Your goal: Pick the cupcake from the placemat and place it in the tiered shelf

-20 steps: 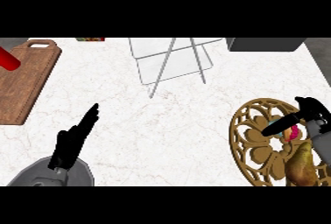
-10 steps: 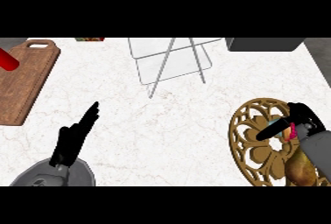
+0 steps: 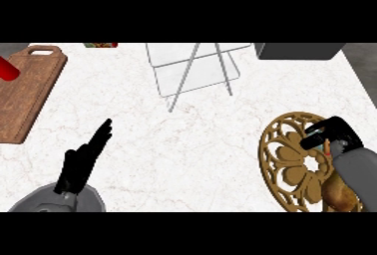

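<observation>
**A:** Where is the right hand (image 3: 333,135)?

**B:** At the right edge of the head view, over the gold openwork placemat (image 3: 293,164). Its black fingers are curled downward and inward, closed around something small.

**A:** Is that the cupcake (image 3: 324,149)?

**B:** Most likely. Only a sliver of orange-red and a pale bit show between the curled fingers and the grey forearm; the rest is hidden by the hand. It sits at the placemat's right part, and I cannot tell whether it rests on the mat or is lifted off it.

**A:** And the left hand (image 3: 83,158)?

**B:** Low at the left, above the white marble counter (image 3: 191,134), fingers straight and held together, pointing up and to the right. It holds nothing.

**A:** The tiered shelf (image 3: 193,69)?

**B:** A thin wire frame at the top centre of the counter, well apart from both hands, with nothing visible on it.

**A:** Anything else around?

**B:** A wooden cutting board (image 3: 26,92) lies along the left edge with a red object (image 3: 7,68) at its upper left corner. A dark grey box (image 3: 298,50) stands at the top right, and a small red and green item (image 3: 100,45) shows at the top edge, too cropped to identify
</observation>
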You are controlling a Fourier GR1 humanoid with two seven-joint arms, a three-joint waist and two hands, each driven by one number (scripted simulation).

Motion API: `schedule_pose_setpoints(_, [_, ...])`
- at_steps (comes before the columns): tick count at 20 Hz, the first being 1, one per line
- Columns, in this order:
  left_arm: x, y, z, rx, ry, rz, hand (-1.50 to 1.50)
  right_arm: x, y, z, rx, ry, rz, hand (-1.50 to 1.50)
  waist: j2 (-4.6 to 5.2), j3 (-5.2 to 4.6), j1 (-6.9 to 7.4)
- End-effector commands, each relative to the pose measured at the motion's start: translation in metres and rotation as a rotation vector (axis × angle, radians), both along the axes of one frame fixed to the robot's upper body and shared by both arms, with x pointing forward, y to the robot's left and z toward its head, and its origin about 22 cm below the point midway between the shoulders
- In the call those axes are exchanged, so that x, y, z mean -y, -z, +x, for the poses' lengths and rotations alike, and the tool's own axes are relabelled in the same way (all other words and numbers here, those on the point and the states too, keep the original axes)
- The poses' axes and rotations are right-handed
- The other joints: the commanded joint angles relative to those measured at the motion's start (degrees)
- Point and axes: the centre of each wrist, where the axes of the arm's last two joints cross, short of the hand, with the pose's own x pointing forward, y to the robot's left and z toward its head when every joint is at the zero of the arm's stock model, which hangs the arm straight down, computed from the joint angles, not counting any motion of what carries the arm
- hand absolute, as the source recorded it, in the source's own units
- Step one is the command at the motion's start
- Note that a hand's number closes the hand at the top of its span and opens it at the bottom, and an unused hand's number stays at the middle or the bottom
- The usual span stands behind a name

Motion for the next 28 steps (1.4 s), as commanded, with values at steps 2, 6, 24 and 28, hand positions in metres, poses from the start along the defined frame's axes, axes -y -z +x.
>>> schedule_pose_setpoints(2, [-0.002,0.002,0.001,-0.007,-0.026,-0.005,0.0,0.006,0.001,0.0,-0.029,0.059,0.002,1.5,0.51,0.74,0.16])
schedule_pose_setpoints(6, [0.0,0.014,-0.008,-0.019,-0.015,0.008,0.0,-0.001,0.003,0.0,-0.011,0.067,-0.101,1.5,0.46,0.73,0.14])
schedule_pose_setpoints(24, [0.002,0.0,-0.001,-0.028,-0.024,0.006,0.0,-0.109,-0.123,-0.054,0.59,-0.788,-0.314,1.5,0.19,0.74,-0.22])
schedule_pose_setpoints(28, [0.005,0.002,0.006,-0.017,-0.023,-0.002,0.0,-0.108,-0.169,-0.059,0.818,-0.716,-0.211,1.5,0.26,0.75,-0.53])
